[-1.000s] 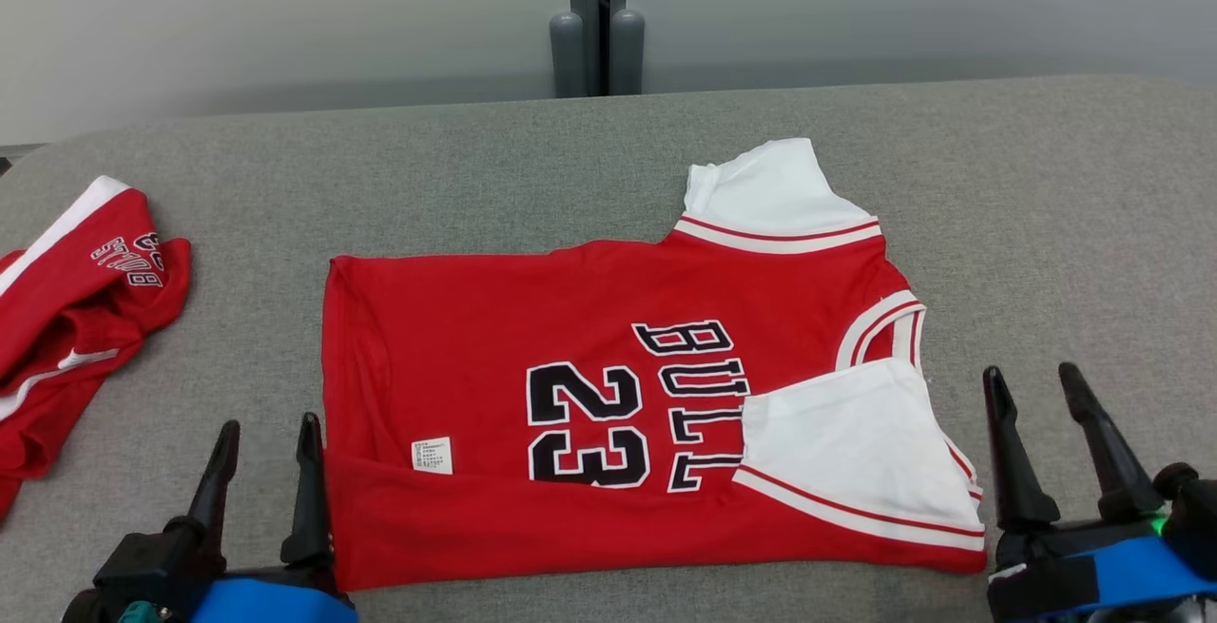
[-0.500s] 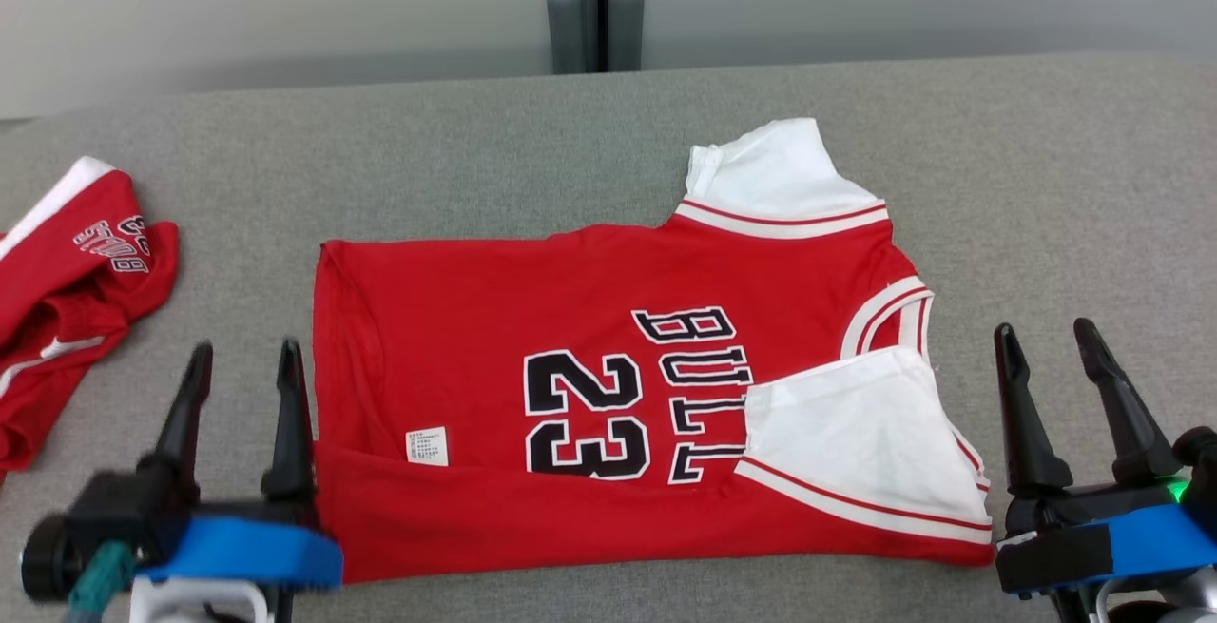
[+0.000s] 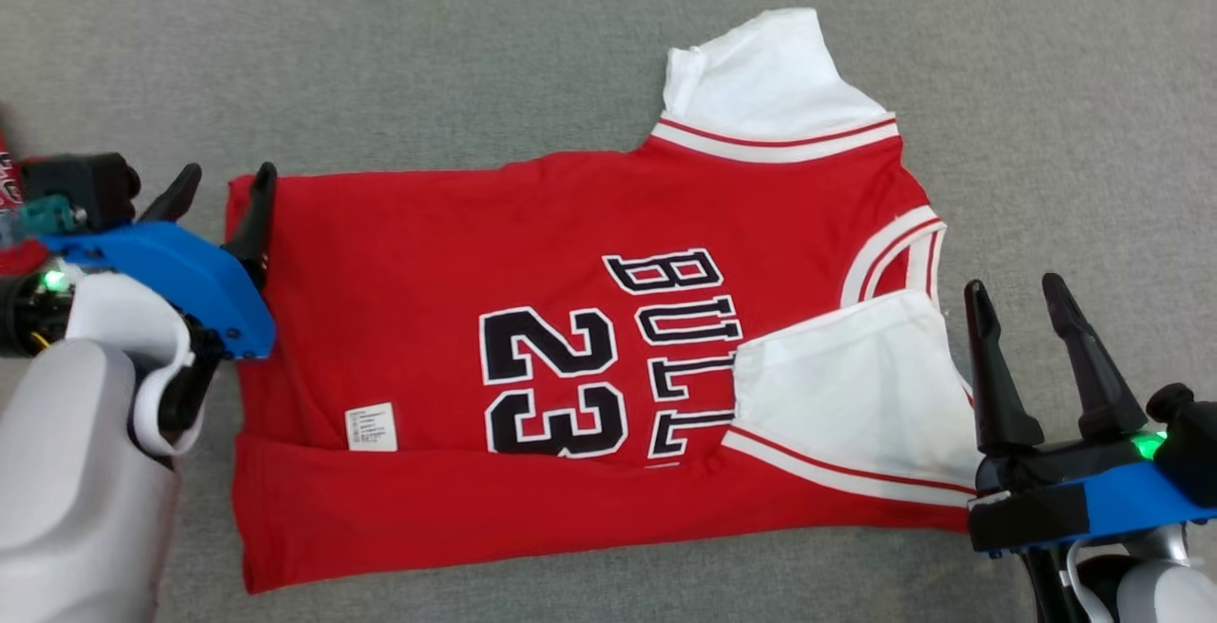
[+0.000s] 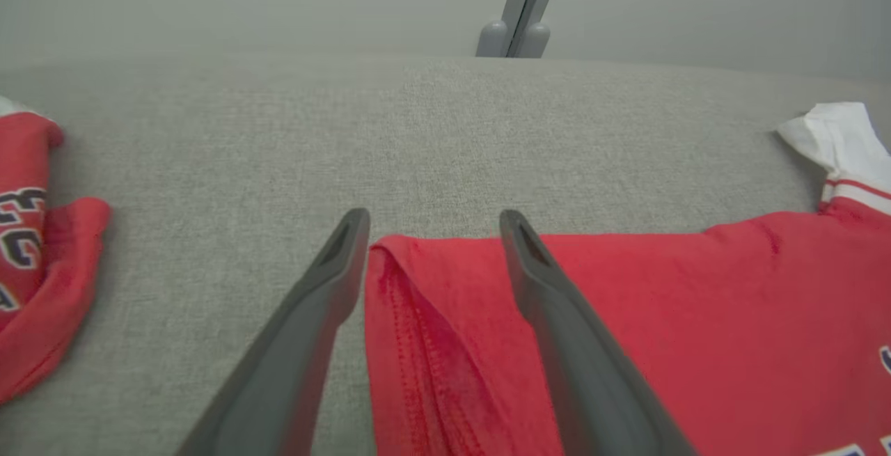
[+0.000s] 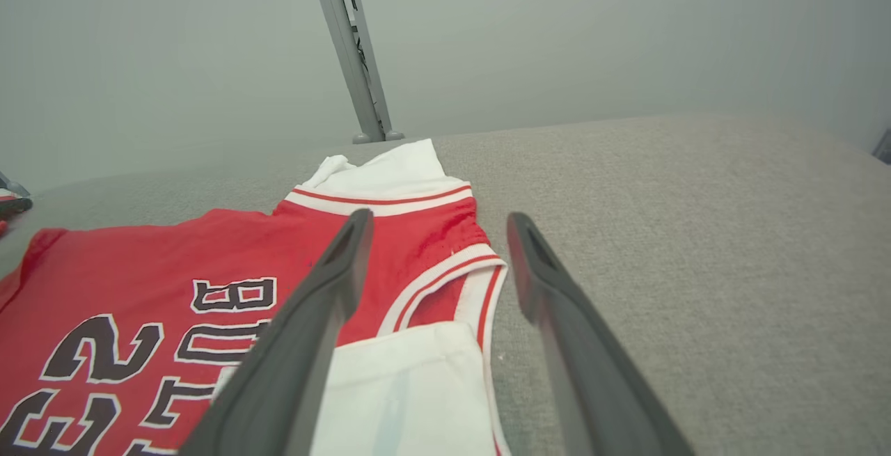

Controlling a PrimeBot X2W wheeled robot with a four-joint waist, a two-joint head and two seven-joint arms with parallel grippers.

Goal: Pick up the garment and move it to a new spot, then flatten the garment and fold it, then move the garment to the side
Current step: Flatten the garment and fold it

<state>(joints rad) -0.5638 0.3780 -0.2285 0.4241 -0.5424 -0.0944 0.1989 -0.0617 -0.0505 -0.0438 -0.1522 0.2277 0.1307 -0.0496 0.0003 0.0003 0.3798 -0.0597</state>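
Note:
The garment (image 3: 456, 252) is a red jersey with white sleeves and black "23" lettering, lying flat on the grey table (image 3: 428, 52) with its near long edge folded up over itself. My left gripper (image 3: 226, 176) stands open at the garment's far left corner. In the left wrist view that corner of the garment (image 4: 661, 317) lies between the spread fingers of the left gripper (image 4: 435, 219). My right gripper (image 3: 1014, 288) stands open just right of the near white sleeve, apart from the cloth. The right wrist view shows the right gripper (image 5: 440, 219) empty, beside the near white sleeve of the garment (image 5: 139, 254).
A second red garment (image 4: 35, 289) lies bunched on the table to the left of my left gripper. A grey post (image 4: 518, 17) stands behind the table's far edge against a pale wall. Bare grey table surface stretches to the right of the jersey (image 5: 696, 268).
The head camera has tilted down, so the whole picture shifted. My left gripper moved forward along the garment's left edge to its far corner. The right gripper stayed beside the near sleeve.

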